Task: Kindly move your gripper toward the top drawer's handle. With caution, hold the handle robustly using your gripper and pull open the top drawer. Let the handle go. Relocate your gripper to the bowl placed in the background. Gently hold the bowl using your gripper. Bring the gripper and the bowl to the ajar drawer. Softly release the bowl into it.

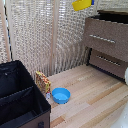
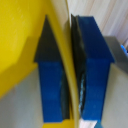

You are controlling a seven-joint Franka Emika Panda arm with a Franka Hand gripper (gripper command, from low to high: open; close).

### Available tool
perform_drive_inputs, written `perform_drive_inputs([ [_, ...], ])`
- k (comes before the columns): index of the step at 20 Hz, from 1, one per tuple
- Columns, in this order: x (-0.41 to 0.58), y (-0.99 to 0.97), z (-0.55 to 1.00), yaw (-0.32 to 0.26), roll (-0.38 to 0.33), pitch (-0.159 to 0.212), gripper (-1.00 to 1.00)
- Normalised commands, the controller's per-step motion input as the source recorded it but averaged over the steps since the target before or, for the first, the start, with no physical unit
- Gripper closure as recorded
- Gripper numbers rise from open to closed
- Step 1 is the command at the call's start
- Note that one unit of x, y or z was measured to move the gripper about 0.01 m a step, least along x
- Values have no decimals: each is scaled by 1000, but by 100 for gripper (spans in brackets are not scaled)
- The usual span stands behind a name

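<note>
The yellow bowl (image 1: 82,5) hangs high in the air at the top of the exterior view, above and to that view's left of the dresser. My gripper (image 2: 71,75) is shut on the bowl's thin rim, which runs between the two blue fingers (image 2: 52,85); the yellow bowl (image 2: 20,40) fills one side of the wrist view. In the exterior view only a blue fingertip (image 1: 92,2) shows beside the bowl; white parts of the arm show at the right edge. The top drawer (image 1: 107,35) stands pulled out, a dark opening showing above its front. Its silver handle (image 1: 102,38) is free.
A lower drawer (image 1: 107,62) sits shut beneath. On the wooden floor lie a light blue bowl (image 1: 61,95) and a patterned box (image 1: 42,81). A large black bin (image 1: 20,97) fills the exterior view's lower left. A wicker screen (image 1: 45,35) stands behind.
</note>
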Motion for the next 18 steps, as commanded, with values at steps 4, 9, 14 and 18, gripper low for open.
perform_drive_inputs([
  [4, -203, -1000, 465, 0, 104, 131, 100],
  [9, -278, -979, 346, 0, 118, 162, 100],
  [14, -222, -950, 223, -4, 123, 137, 100],
  [18, -34, -760, -11, -28, 45, 63, 100],
])
